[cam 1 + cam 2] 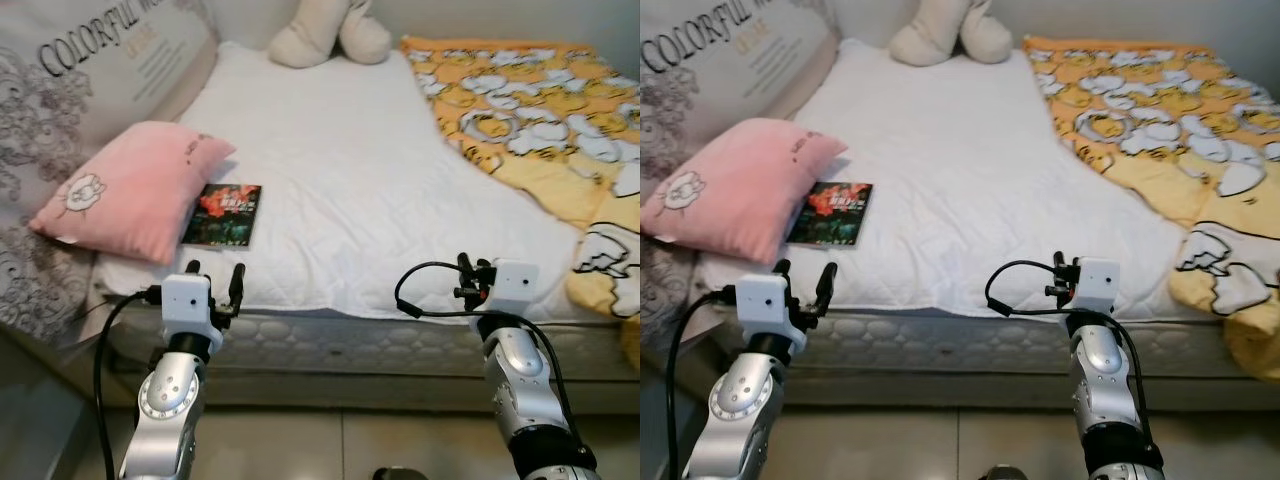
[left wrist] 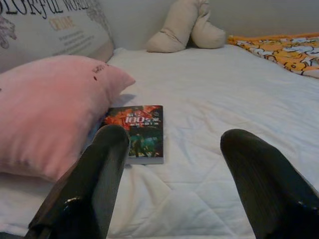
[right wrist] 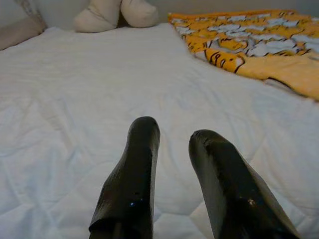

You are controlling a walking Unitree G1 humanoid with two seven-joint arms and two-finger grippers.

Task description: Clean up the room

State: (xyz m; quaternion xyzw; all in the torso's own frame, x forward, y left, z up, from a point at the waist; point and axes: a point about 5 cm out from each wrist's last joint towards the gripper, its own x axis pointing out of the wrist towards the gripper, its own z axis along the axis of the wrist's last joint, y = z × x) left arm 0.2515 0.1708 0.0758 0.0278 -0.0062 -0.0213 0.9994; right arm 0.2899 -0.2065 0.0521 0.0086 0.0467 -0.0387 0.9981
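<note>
- The left gripper [image 1: 215, 272] hovers at the near edge of the bed [image 1: 330, 180], toward its near-left corner, fingers spread wide with nothing between them.
- The right gripper [image 1: 471, 274] hovers at the same near edge, further right, over bare white quilting; its fingers [image 3: 134, 184] stand a narrow gap apart and hold nothing.
- The head views take in both silver arms and the quilted mattress side [image 1: 350, 340] below the sheet; the wrist views do not.
- The left wrist view brings the book [image 2: 137, 132] close, just beyond the fingertips, its red and dark cover face up with "100" legible, which is too small to read from the head.
- The book lies flat near the bed's near-left corner, its long axis running from the near edge toward the far edge, cover lettering at the far end.
- The pink pillow [image 1: 130, 185] sits just beside the book on the left; whether they touch I cannot tell.
- The orange patterned blanket [image 1: 540, 120] covers the right side, spilling over the near-right corner.
- A printed cushion [image 1: 90, 70] leans along the left edge.
- A beige plush toy [image 1: 325, 30] rests at the far edge.
</note>
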